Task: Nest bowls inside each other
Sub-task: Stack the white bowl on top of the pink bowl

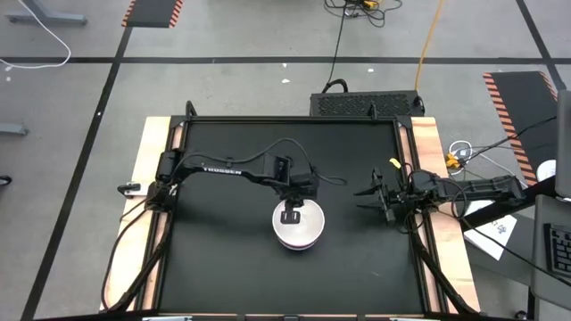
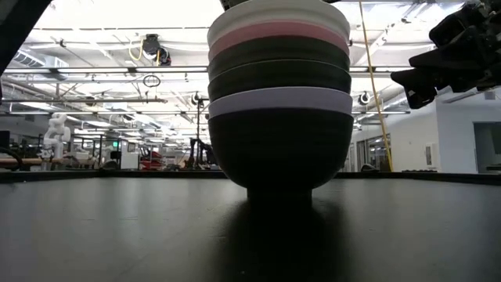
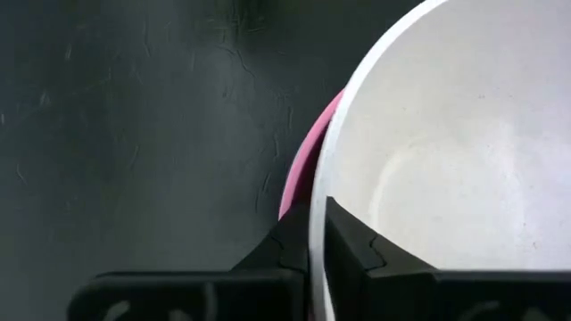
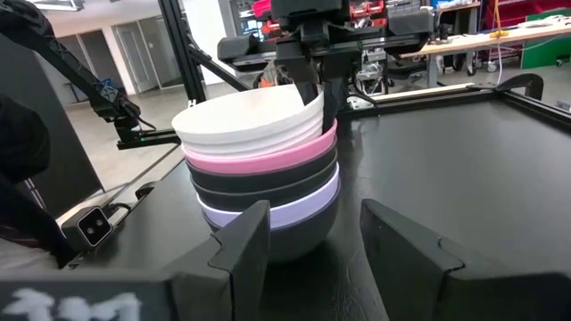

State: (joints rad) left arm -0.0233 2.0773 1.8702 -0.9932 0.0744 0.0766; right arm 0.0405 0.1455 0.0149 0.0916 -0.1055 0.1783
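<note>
High view: straight down over the whole table (image 1: 223,267), both arms in frame, far off. Low view: at tabletop level, looking flat across into the room, very near the bowl stack (image 2: 279,102), which fills the centre. Left wrist view: pressed right up against the white bowl (image 3: 464,134) rim, looking down. Right wrist view: off to the side, looking level across the table at the same stack. All four share the stack.

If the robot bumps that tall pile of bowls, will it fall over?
Probably it would wobble: the stack of bowls stands tall on one narrow foot. The white bowl on top sits tilted, pinched at its rim by the left gripper, so it might slide first.
</note>
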